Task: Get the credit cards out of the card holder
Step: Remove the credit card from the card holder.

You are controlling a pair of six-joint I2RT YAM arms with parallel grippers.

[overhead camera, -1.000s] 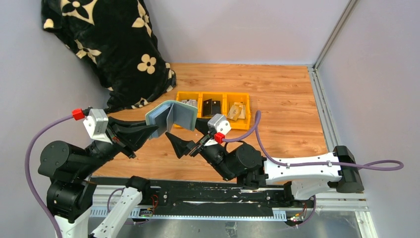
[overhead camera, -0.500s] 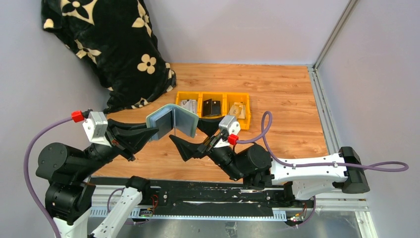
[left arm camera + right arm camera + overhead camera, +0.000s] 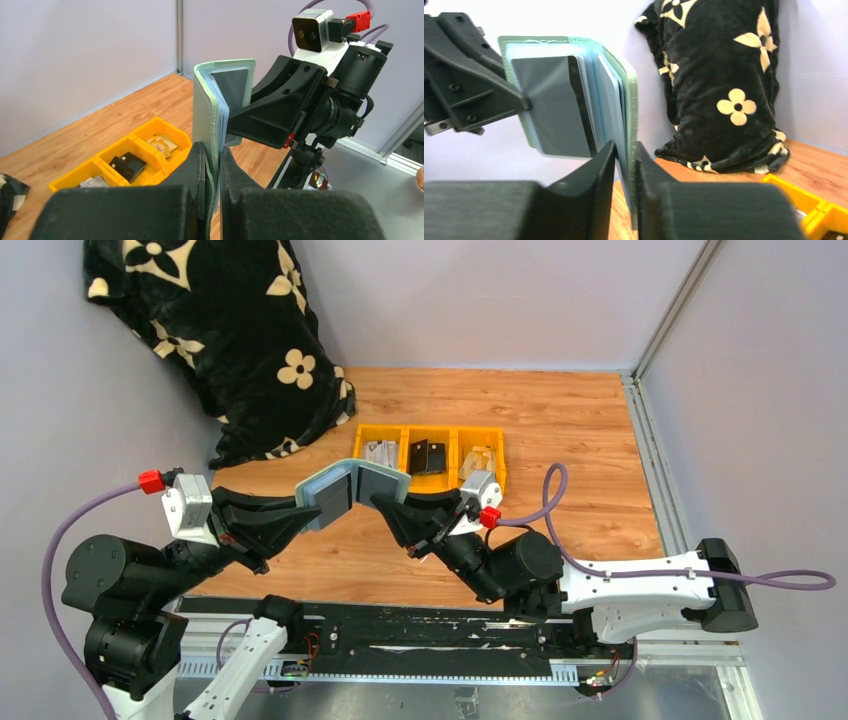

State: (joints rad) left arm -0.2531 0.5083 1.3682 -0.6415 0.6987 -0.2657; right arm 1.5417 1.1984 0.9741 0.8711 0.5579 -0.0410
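A black blanket with cream flowers [image 3: 220, 330] is heaped in the far left corner of the wooden worktop [image 3: 560, 420].

The left arm rises from the near left corner and reaches toward the middle. The left gripper [image 3: 305, 512] is closed on the left cover of the card holder [image 3: 350, 492]. In the left wrist view, its black fingers [image 3: 197, 165] pinch the pale green edge between them.

The card holder hangs in the air over the near middle of the worktop. It is spread open like a book, spine pointing toward the far edge. It is muted grey-green outside, with stitched edges. Inside, pale blue sleeves fan out around a dark grey panel (card or pocket, hard to tell).

The right gripper [image 3: 385, 505] clamps the right cover. The right arm stretches low along the near edge, folded at the elbow and angled leftward.

Just beyond sits a yellow three-compartment bin [image 3: 429, 428].
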